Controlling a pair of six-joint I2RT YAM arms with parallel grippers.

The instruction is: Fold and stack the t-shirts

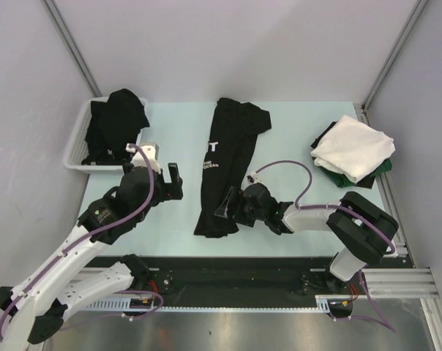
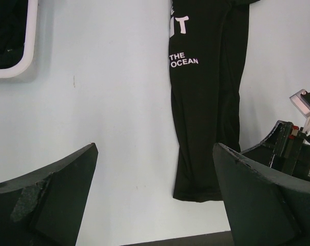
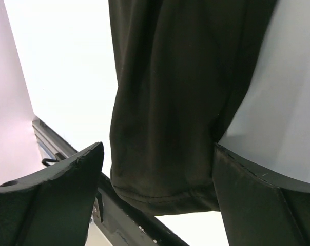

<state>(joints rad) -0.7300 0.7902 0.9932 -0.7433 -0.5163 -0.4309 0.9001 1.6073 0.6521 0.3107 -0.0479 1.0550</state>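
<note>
At the six o'clock end of the mid-table black t-shirt [image 1: 228,161], we are holding our right gripper [image 3: 158,148] with jaws wide around its hem for folding, our left gripper [image 2: 155,148] hovering wide open at nine o'clock.

The worktop [image 1: 177,146] carries: white slotted basket [image 1: 76,142] far left; black lettered t-shirt [image 1: 225,168], folded lengthwise, at centre; white-topped t-shirt stack [image 1: 353,146] far right.

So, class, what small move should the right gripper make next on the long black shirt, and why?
Probably close the right gripper on the near hem of the lettered black shirt. The wrist view shows that hem between its open jaws, and the shirt lies folded only lengthwise, so a crosswise fold seems due.
</note>
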